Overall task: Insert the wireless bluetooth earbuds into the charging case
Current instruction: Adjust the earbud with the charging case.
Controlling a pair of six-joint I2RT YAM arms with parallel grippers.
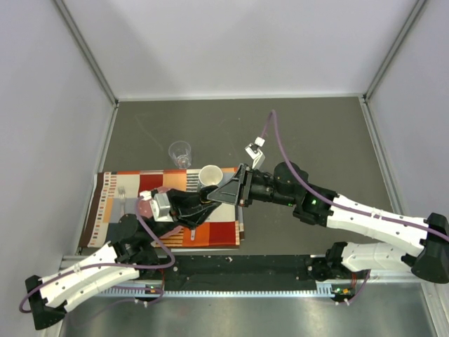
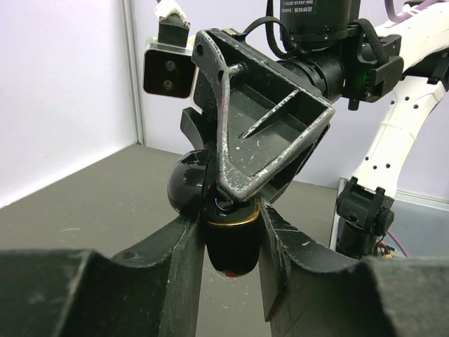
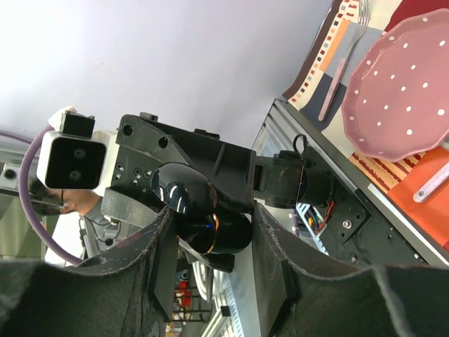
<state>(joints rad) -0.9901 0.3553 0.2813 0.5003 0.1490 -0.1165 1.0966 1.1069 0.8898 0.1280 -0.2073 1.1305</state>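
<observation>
My left gripper (image 2: pixel 231 217) is shut on a black oval charging case (image 2: pixel 231 247) with a gold rim, held up with its lid (image 2: pixel 184 186) open. My right gripper (image 1: pixel 212 196) meets it from the right, and its tip sits on the case's open mouth (image 2: pixel 226 203). In the right wrist view the right gripper (image 3: pixel 212 210) has its jaws apart on either side of the case (image 3: pixel 226 235) and its glossy lid (image 3: pixel 182 189). I see no earbud in either gripper. Any earbuds are hidden or too small to pick out.
A striped placemat (image 1: pixel 119 184) lies at the front left with a pink dotted plate (image 3: pixel 400 98), a fork (image 1: pixel 123 200) and a pink utensil (image 3: pixel 335 84) on it. A white mug (image 1: pixel 210 174) stands at its far edge and a clear glass (image 1: pixel 180 153) behind it.
</observation>
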